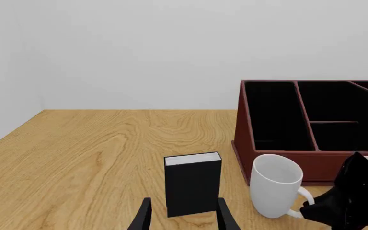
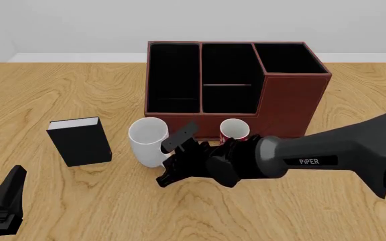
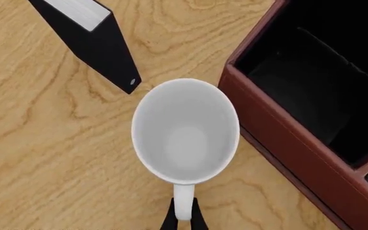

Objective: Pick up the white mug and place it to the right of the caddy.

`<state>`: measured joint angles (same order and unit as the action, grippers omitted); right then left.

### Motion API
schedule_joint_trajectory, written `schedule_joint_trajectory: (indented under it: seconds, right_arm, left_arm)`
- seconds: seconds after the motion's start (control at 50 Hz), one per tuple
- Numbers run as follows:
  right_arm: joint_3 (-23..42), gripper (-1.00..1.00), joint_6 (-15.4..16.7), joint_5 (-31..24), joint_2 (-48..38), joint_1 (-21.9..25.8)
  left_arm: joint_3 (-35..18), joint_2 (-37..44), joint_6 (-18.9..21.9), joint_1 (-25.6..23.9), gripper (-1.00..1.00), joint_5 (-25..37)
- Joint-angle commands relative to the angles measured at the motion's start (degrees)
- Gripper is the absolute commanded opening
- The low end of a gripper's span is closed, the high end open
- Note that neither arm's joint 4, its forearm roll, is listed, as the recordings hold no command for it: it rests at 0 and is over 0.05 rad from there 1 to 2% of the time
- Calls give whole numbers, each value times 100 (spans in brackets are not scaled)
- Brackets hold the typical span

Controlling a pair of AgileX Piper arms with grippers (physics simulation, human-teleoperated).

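The mug (image 2: 149,142) stood upright on the table (image 2: 52,90), just in front of the caddy (image 2: 233,85), its handle turned toward the right gripper (image 2: 175,159), which pinched that handle between closed fingers (image 3: 168,221), likely to lift it by the loop. The left gripper (image 1: 181,216) hung released, holding nothing. A black book (image 2: 80,141) stood left of the mug. A red mug (image 2: 234,130) sat right of it against the caddy, in the way of a move rightward.
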<state>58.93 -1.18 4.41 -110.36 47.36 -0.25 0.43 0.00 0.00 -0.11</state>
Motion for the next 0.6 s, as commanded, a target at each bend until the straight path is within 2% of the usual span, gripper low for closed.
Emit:
schedule_joint_trajectory:
  seconds: [0.02,0.24,0.4,0.44,0.48,0.5,0.6]
  right_arm:
    - [-25,-100,-28,28,25,21]
    - [-114,-100,-7,45,196,80]
    - [-158,-100,128,27,326,64]
    - [-184,-100,254,19,391,-8]
    - [-183,-100,214,-1,441,6]
    - [-207,-100,318,-4,498,-45]
    - [-238,-100,330,-75,646,-11]
  left_arm:
    - [0,0,0,0,100,0]
    - [0,0,0,0,100,0]
    - [0,0,0,0,100,0]
    - [0,0,0,0,100,0]
    - [0,0,0,0,100,0]
    - [0,0,0,0,100,0]
    - [0,0,0,0,100,0]
